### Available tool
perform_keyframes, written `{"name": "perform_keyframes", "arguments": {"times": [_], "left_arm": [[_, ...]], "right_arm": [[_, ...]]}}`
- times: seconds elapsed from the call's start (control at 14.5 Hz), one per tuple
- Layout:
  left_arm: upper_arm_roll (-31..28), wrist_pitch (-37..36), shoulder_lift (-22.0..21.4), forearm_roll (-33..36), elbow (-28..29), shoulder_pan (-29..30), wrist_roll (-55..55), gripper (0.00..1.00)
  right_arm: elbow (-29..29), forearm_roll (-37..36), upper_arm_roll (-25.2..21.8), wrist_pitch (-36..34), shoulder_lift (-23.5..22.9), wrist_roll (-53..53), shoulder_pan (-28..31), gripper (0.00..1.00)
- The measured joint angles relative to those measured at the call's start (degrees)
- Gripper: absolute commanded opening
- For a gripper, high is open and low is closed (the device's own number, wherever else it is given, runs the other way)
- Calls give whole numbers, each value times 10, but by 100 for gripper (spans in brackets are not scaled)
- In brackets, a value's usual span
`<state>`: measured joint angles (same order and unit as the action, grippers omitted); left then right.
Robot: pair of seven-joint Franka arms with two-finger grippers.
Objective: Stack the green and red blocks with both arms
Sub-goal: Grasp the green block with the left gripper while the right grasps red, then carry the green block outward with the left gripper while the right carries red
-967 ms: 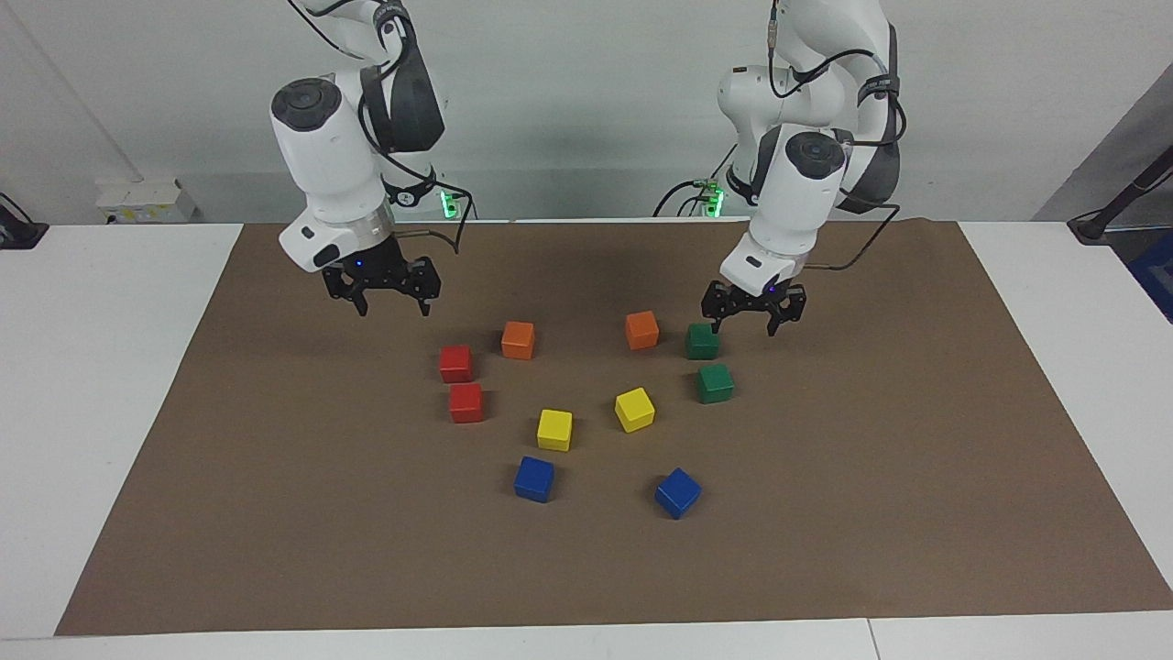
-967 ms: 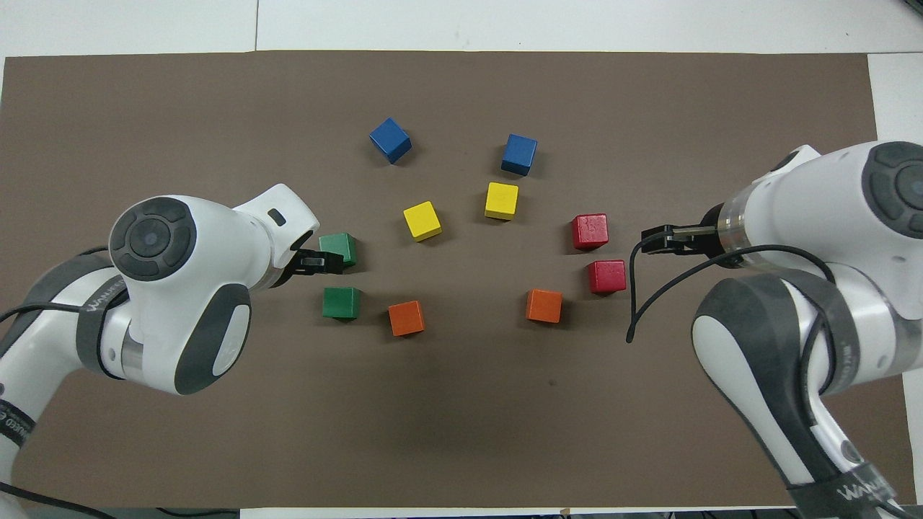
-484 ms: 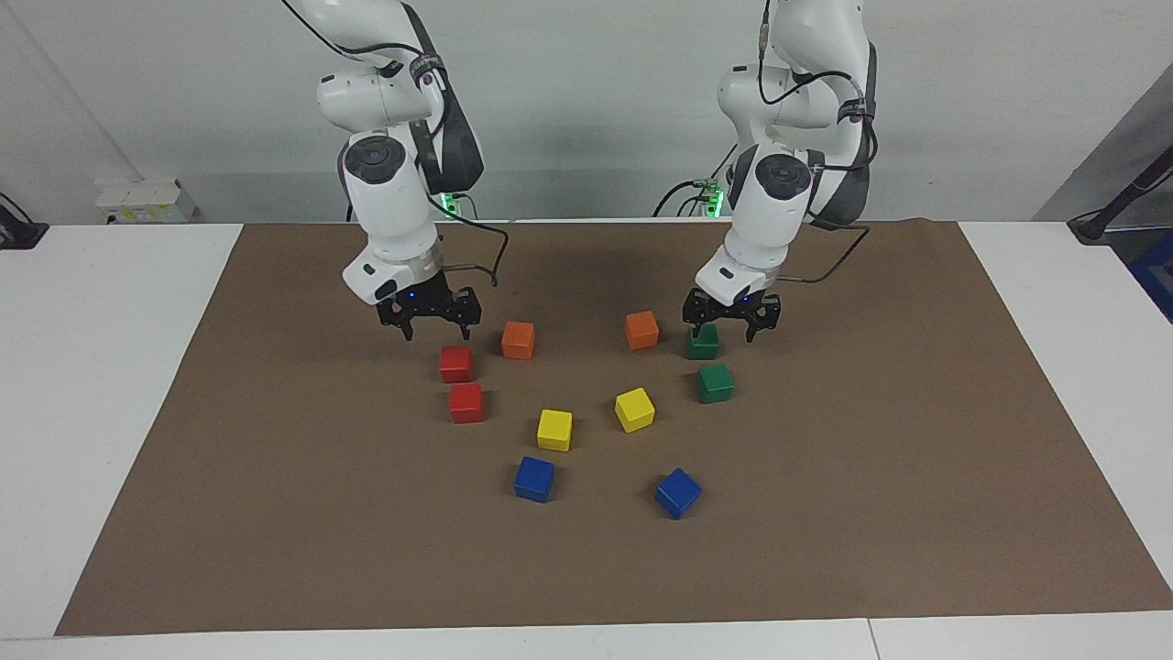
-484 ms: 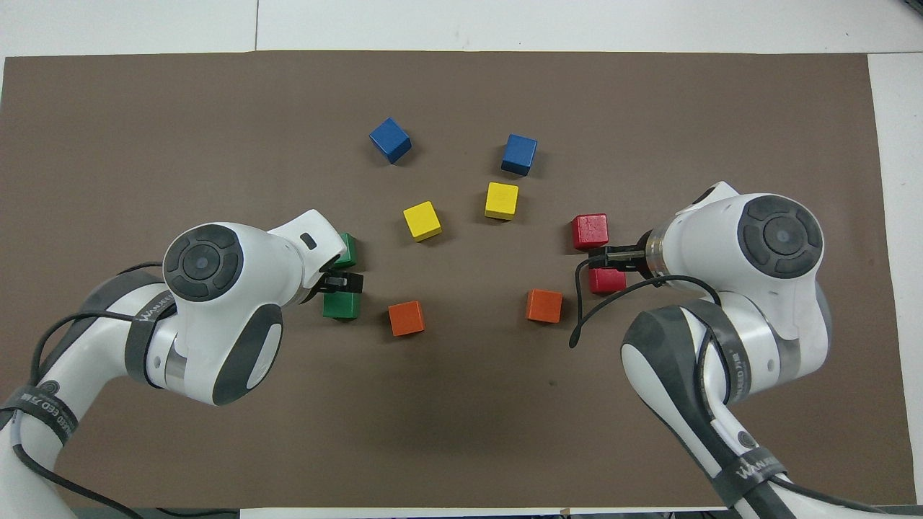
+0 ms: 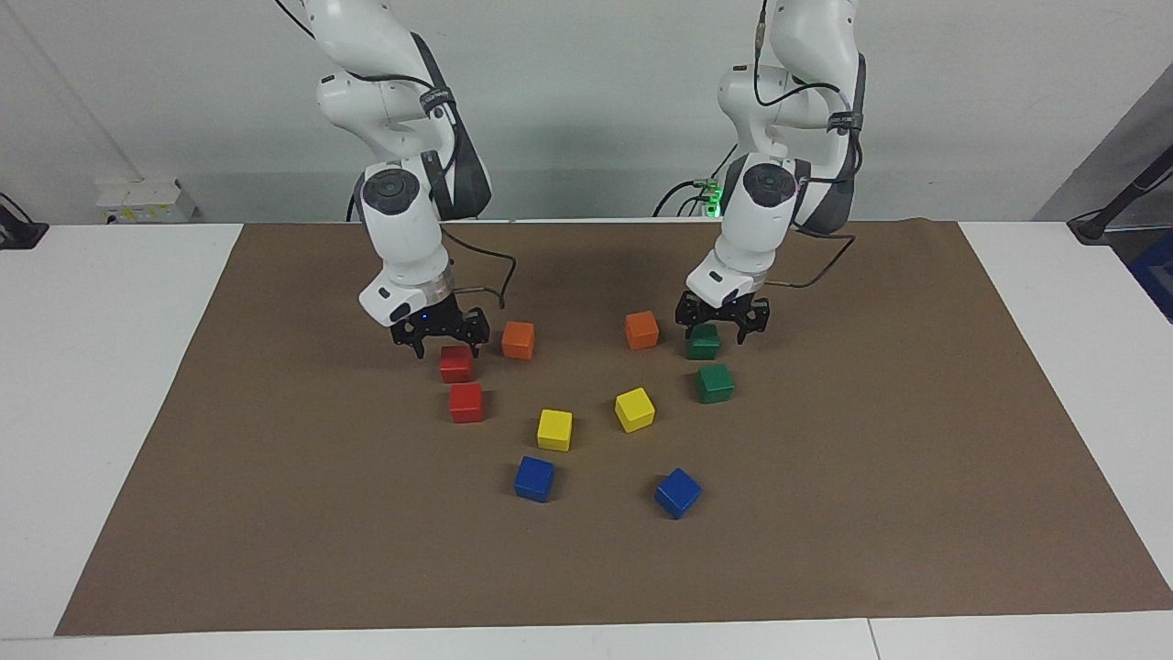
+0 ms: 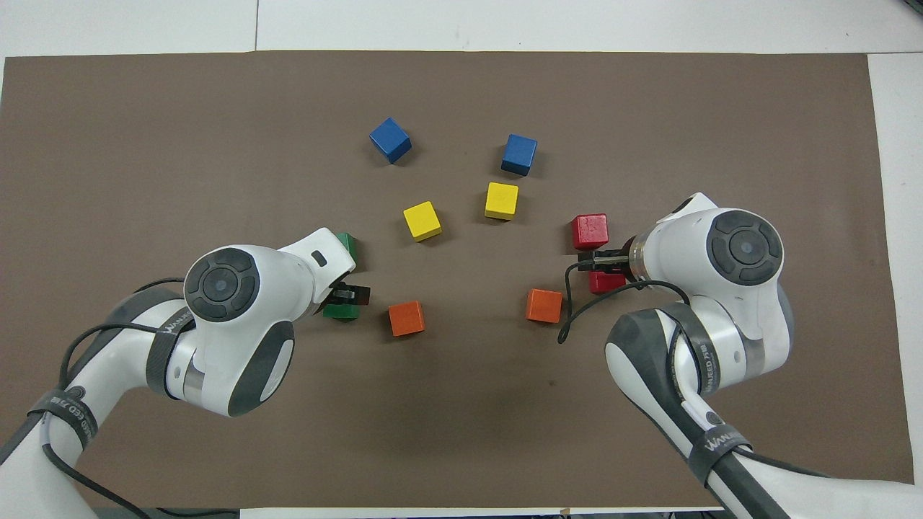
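Green block [image 5: 704, 342] under left gripper [image 5: 722, 323], red block [image 5: 455, 364] under right gripper [image 5: 438, 337]

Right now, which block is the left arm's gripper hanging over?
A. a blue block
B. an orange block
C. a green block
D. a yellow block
C: in the facing view the left gripper hangs open right over the green block nearer the robots, beside an orange one.

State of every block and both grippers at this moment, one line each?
Left gripper: open, low over the nearer green block.
Right gripper: open, low over the nearer red block.
Nearer green block: on the mat, not gripped.
Farther green block: on the mat, unstacked.
Nearer red block: on the mat, not gripped.
Farther red block: on the mat, unstacked.
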<state>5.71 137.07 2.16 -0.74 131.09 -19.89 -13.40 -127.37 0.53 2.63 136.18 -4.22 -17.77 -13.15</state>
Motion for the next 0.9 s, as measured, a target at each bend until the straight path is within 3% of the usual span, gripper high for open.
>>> {"name": "perform_keyframes", "arguments": {"times": [0.62, 0.83, 0.9], "left_arm": [[0, 29, 38, 0, 1, -7, -1, 96], [0, 30, 44, 0, 1, -13, -1, 81], [0, 31, 47, 0, 1, -15, -1, 67]], "right_arm": [[-33, 0, -1, 49, -9, 0, 0, 100], [-35, 0, -1, 49, -9, 0, 0, 100], [-37, 0, -1, 49, -10, 0, 0, 100]]}}
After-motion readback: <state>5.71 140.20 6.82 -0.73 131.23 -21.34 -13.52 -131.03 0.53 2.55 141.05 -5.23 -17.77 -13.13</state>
